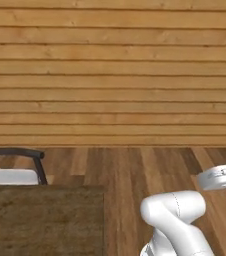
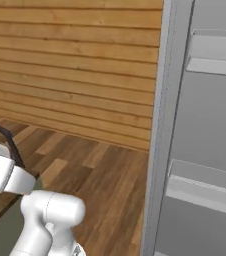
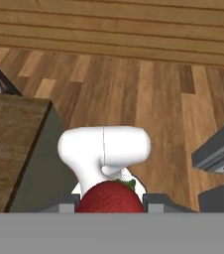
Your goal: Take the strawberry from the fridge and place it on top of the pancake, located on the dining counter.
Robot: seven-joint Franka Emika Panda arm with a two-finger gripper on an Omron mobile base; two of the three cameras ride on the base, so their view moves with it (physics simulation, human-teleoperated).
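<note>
The strawberry (image 3: 111,196) sits at the bottom of the hand view, pinched between the 2 dark fingers (image 3: 64,203), whose tips show on either side of it, so the gripper (image 3: 111,202) is closed on the fruit and carries it in the air above the wooden floor (image 3: 148,94). Judging by this, the pick from the fridge (image 2: 205,130) is done and the carry toward the pancake is under way. The fridge stands at the right of the right base view, its pale shelves (image 2: 205,187) showing nothing on them from this angle. The dining table (image 1: 40,220) lies at the lower left of the left base view, with a dark-framed stool (image 1: 15,165) just beyond its far edge; its brown top also fills the left of the hand view. The plate with the pancake cannot be made out here, so the fruit probably has a good way to travel along the table before it can be set down.
</note>
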